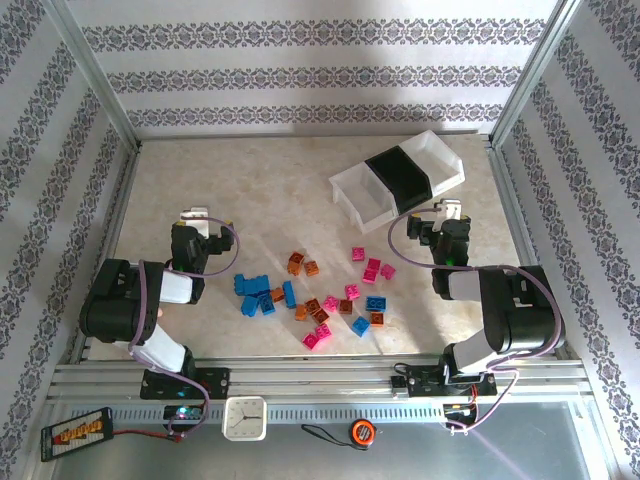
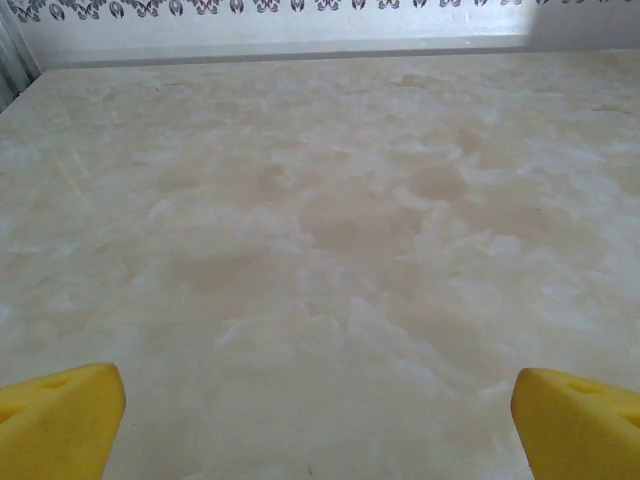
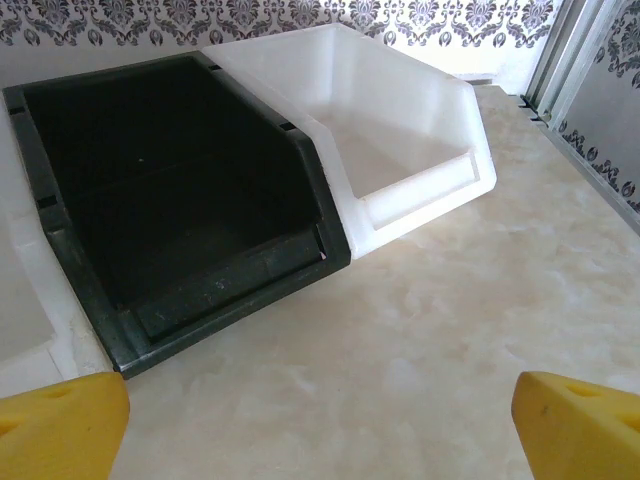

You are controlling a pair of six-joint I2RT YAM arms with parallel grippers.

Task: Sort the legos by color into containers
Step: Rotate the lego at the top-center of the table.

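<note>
Several small legos lie scattered mid-table: a blue cluster (image 1: 256, 291), orange-brown ones (image 1: 301, 264) and pink ones (image 1: 372, 268), with a mixed group (image 1: 335, 315) nearer the front. The containers stand at the back right in a slanted row, a white bin (image 1: 358, 195), a black bin (image 1: 398, 172) and a second white bin (image 1: 440, 158). My left gripper (image 1: 196, 219) is open over bare table (image 2: 320, 430), left of the bricks. My right gripper (image 1: 447, 212) is open just in front of the black bin (image 3: 230, 300) and right white bin (image 3: 420, 190), both empty, its yellow fingertips (image 3: 60, 425) wide apart.
Patterned walls and metal posts enclose the table on three sides. An aluminium rail (image 1: 320, 375) runs along the front edge, with a small white clock (image 1: 244, 418), an orange-ringed item (image 1: 363, 432) and a battery pack (image 1: 75, 432) in front of it.
</note>
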